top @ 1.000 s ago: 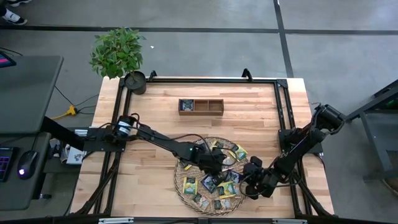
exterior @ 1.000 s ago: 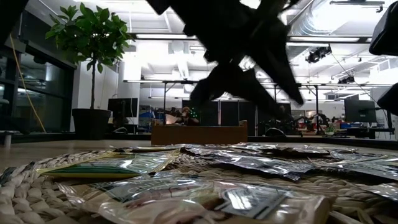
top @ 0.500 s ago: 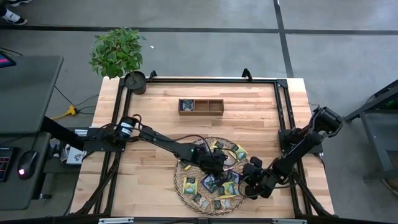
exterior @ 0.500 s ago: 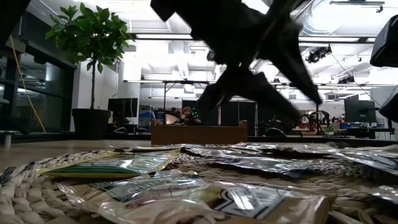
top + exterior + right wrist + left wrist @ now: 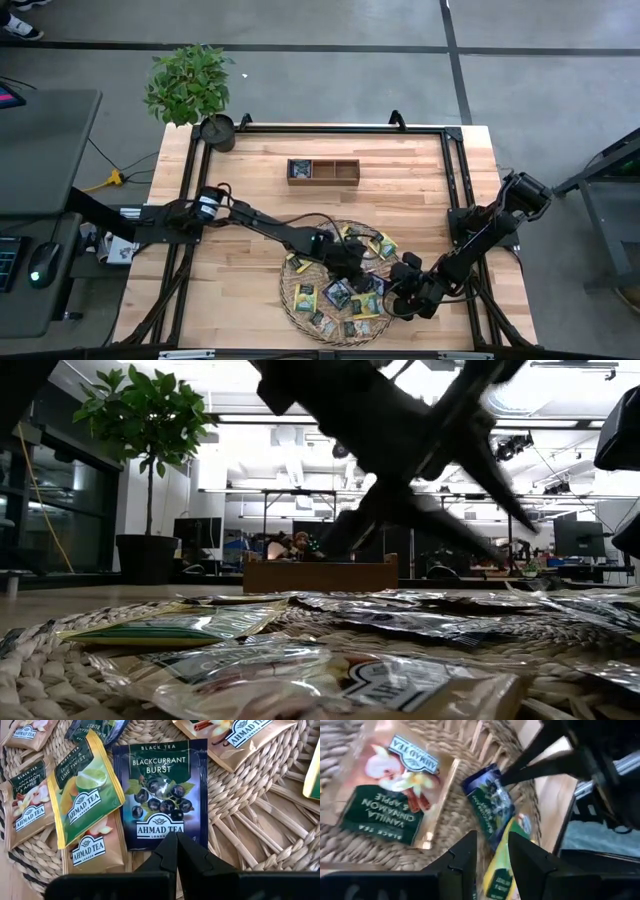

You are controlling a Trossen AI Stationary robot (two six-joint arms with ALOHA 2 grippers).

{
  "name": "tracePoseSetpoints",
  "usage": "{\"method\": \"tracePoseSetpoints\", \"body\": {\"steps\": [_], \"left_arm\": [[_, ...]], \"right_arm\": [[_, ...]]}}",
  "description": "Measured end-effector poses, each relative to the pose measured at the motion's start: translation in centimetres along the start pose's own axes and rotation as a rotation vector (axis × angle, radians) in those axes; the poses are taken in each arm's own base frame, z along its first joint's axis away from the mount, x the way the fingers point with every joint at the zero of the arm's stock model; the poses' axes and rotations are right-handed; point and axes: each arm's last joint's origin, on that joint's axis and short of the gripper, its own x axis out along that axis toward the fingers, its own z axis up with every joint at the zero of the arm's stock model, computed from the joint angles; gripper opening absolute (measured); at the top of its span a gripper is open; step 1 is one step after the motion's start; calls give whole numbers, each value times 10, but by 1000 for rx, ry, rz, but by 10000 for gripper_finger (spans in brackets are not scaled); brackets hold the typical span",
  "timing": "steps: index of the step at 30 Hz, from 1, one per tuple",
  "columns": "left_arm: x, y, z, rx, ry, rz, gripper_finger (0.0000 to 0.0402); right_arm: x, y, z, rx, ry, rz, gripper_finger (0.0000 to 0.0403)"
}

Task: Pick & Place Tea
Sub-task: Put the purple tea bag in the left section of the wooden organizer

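Small flat square tea sachets [image 5: 336,293] in dark blue, green and yellow wrappers lie scattered on the round woven tray [image 5: 292,296] at the table's six o'clock. A dark blue sachet [image 5: 487,800] lies just beyond the left gripper [image 5: 492,851], whose fingers stand part open over the tray's middle, holding nothing I can make out. That arm stretches in low from nine o'clock. The right gripper [image 5: 176,851], pinched closed and empty, hovers at the tray's three o'clock rim above a blackcurrant sachet [image 5: 162,790].
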Motion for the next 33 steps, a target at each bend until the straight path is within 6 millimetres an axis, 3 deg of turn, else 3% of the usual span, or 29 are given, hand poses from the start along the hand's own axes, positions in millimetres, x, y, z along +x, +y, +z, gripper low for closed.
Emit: {"method": "tracePoseSetpoints", "body": {"steps": [9, 27, 33], "left_arm": [[-1, -1, 9, -145, 51, -75, 108], [0, 5, 7, -232, 33, -4, 108], [14, 16, 2, -261, 63, 19, 108]], "right_arm": [[0, -1, 0, -3, 0, -3, 0], [1, -1, 0, -11, -15, -8, 0], [1, -1, 0, -12, -16, -9, 0]]}}
